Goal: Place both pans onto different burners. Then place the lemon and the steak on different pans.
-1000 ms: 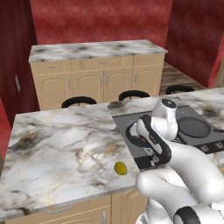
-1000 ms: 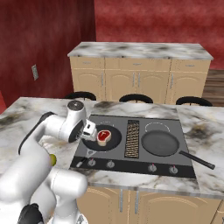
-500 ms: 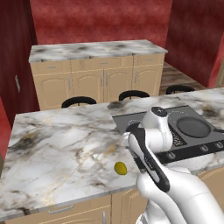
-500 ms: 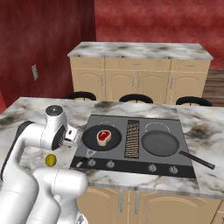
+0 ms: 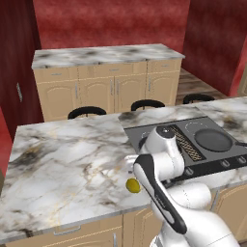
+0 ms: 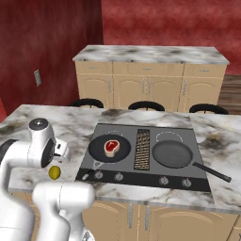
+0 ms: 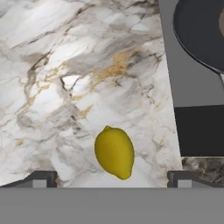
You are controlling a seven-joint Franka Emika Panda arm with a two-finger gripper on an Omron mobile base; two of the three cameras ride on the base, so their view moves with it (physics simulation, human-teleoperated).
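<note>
The yellow lemon [image 7: 114, 152] lies on the marble counter, left of the cooktop [image 7: 192, 87]. My gripper [image 7: 113, 179] hangs open above it, one fingertip [image 7: 41, 178] out on each side of the fruit and not touching it. From the bases the lemon [image 6: 54, 172] [image 5: 132, 185] sits near the counter's front edge, just below my hand. The steak [image 6: 111, 146] rests in the left pan [image 6: 110, 149] on the left burner. On the right burner stands the other pan [image 6: 172, 154] [image 5: 212, 140], bare inside, its handle pointing front right. A free burner ring [image 6: 170, 136] shows behind it.
A ribbed vent grille [image 6: 142, 148] divides the cooktop, with knobs [image 6: 118, 176] along its front. The marble counter [image 5: 72, 159] stretches wide to the left. Black stool backs [image 6: 146, 106] line its far side, and wooden cabinets [image 6: 150, 84] stand beyond.
My arm has swung left from over the pan with the steak to over the lemon on the counter. The gripper stayed open. Pans, steak and lemon have not moved.
</note>
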